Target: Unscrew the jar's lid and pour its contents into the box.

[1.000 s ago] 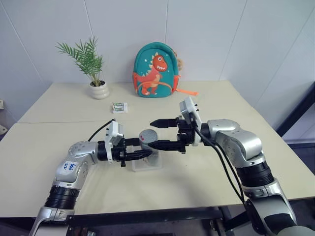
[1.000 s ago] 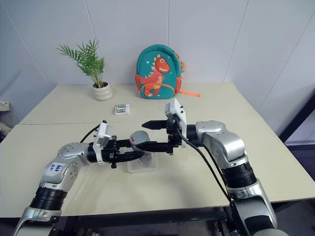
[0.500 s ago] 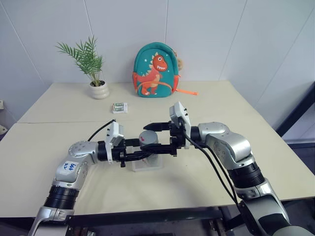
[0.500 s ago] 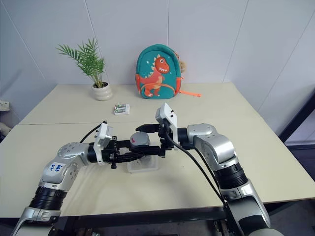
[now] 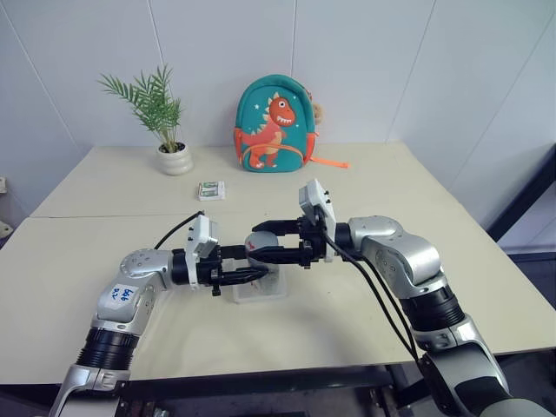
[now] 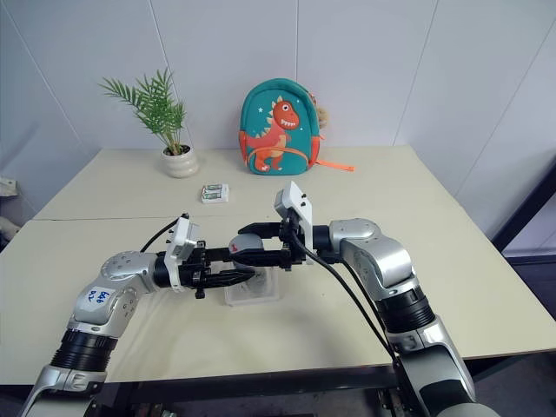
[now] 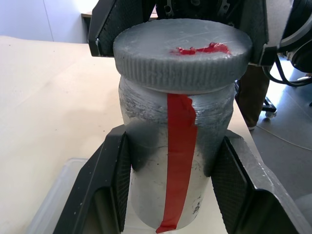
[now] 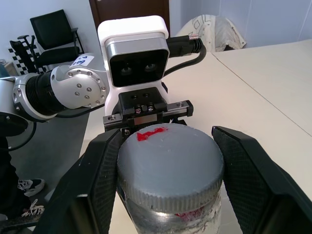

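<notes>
— How many things are in play?

— One jar (image 7: pixel 173 161), one lid (image 8: pixel 170 168), one box (image 5: pixel 258 288), two grippers.

— What are they like?

— The jar is a rough grey cylinder with a red strip; the lid is ribbed; the box is clear plastic.

— The grips?

— The left gripper (image 7: pixel 170 187) is clenched on the jar's body, above the box. The right gripper (image 8: pixel 168 183) clasps the lid from both sides.

— Room around?

— Bare table (image 5: pixel 365 182) on every side but the far one.
</notes>
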Controlling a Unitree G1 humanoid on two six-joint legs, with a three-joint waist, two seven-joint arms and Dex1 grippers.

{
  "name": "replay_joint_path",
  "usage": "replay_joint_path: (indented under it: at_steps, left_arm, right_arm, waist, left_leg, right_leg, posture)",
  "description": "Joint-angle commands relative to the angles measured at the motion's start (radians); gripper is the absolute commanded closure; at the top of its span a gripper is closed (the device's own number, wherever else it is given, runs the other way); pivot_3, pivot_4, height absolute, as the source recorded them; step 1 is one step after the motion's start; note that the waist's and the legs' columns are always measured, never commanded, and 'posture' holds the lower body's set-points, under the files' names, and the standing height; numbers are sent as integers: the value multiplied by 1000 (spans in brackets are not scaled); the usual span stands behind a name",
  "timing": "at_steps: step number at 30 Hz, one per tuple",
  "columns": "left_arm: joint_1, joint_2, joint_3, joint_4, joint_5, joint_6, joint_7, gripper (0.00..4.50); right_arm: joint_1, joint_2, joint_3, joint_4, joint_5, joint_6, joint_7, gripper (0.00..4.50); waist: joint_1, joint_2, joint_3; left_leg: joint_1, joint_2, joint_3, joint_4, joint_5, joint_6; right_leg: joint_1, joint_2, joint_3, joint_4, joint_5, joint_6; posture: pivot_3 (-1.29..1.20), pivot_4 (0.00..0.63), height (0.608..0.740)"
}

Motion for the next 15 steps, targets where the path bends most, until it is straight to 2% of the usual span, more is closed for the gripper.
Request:
replay_joint_path:
  at_steps: [1, 9, 15]
  left_arm:
    - [4, 11, 17, -41, -11, -5, 3, 2538]
    - [8, 8, 16, -45, -11, -3, 5, 2538]
    - [9, 7, 20, -53, -17, 0, 6, 2538]
  right_arm:
    - [-27, 11, -26, -25, 28, -3, 6, 1602]
    - [-90, 71, -199, -35, 230, 159, -86, 1602]
    - [-61, -9, -227, -24, 157, 90, -134, 1602]
  waist:
    - [0, 0, 0]
    - [0, 0, 0]
    - [2, 0, 0]
  left_leg:
    - [0, 0, 0, 0, 0, 0]
    - [0, 0, 0, 0, 0, 0]
    - [0, 0, 0, 0, 0, 0]
  right_leg:
    - [0, 0, 0, 0, 0, 0]
    - [0, 0, 0, 1, 0, 0]
    - [0, 0, 1, -1, 0, 0]
  posture:
    - [0, 150, 740]
    - [0, 150, 740]
    - [0, 150, 740]
